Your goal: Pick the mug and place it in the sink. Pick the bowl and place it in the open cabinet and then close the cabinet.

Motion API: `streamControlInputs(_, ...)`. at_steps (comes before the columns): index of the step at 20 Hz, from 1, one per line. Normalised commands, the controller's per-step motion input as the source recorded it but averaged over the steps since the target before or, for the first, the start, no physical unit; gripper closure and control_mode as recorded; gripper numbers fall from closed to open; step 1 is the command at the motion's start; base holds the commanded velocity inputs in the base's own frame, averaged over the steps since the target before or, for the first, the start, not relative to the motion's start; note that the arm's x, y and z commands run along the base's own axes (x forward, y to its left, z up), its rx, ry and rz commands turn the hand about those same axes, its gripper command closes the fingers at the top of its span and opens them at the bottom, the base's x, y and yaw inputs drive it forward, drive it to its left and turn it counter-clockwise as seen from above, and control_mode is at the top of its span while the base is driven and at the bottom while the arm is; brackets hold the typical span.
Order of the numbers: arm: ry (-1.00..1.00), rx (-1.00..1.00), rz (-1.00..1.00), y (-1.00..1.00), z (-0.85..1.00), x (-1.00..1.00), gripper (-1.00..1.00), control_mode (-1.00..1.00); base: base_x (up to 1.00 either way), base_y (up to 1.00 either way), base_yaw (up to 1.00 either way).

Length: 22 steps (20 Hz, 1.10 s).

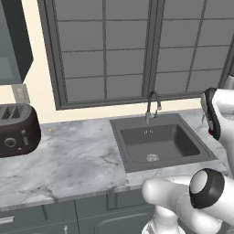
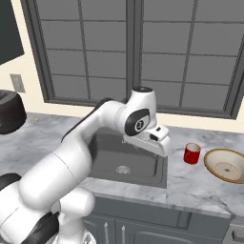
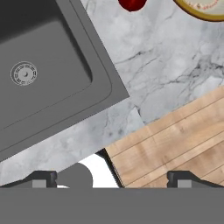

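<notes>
While the mug (image 2: 192, 154) stands upright on the marble counter (image 2: 200, 183), it sits just beside the bowl (image 2: 227, 165), which lies at its 3 o'clock in the right base view, the two close but apart. Seen from the hand camera, the mug (image 3: 132, 4) is cut by the top edge at 12 o'clock and the bowl (image 3: 202, 9) sits at 1 o'clock, only its rim and a slice of the cream inside showing. The sink (image 2: 110, 159) lies at the mug's 9 o'clock in the right base view, set into the counter, its round drain (image 3: 24, 73) at 10 o'clock in the hand view. In the left base view the sink (image 1: 176, 153) has its gooseneck faucet (image 1: 153, 106) at the back rim, at 12 o'clock from the basin.

The gripper (image 3: 112, 178) hangs over the counter's front edge near the sink's corner, its two tips set wide apart at the bottom of the hand view with nothing between them; wooden floor (image 3: 175, 144) shows beyond the edge. A dark toaster (image 1: 17, 130) stands at 9 o'clock in the left base view, well apart from the sink, below a grey cabinet (image 1: 13, 43) at 10 o'clock.
</notes>
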Motion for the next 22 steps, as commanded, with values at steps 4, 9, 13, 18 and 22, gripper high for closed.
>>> streamControlInputs(4,0.00,-0.01,0.00,-0.14,-0.22,0.12,-1.00,-1.00,0.00,0.00,0.00)
streamControlInputs(9,0.00,0.00,0.00,-0.22,-0.14,0.21,-1.00,-1.00,0.00,0.00,0.00)
streamControlInputs(13,0.00,0.00,0.00,-0.36,-0.06,0.17,-1.00,-1.00,0.00,0.00,0.00)
streamControlInputs(18,0.00,0.00,0.00,-0.39,-0.05,0.15,-1.00,-1.00,0.00,0.00,0.00)
streamControlInputs(22,-0.02,0.00,0.00,-0.24,-0.23,0.18,-1.00,-1.00,0.00,0.00,0.00)
